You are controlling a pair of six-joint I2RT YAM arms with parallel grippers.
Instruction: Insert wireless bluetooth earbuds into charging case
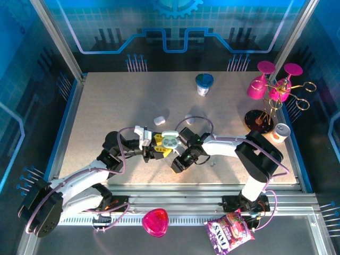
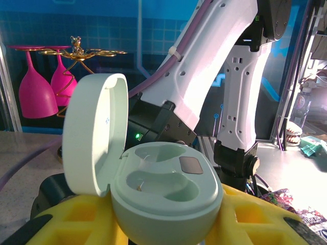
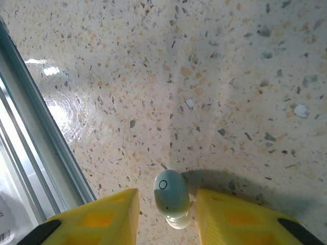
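Right wrist: earbud (image 3: 171, 194) on the table (image 3: 214, 76), between the parted fingers of the right gripper (image 3: 167, 217), not yet pinched. Light, hard, slick; likely best squeezed across the round body. Open case (image 2: 163, 199) clamped in the left gripper (image 2: 166, 232).

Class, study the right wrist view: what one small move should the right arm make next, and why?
Probably close the right fingers on the earbud: it lies on the table between them with gaps either side, while the left fingers hold the open charging case, both wells empty.
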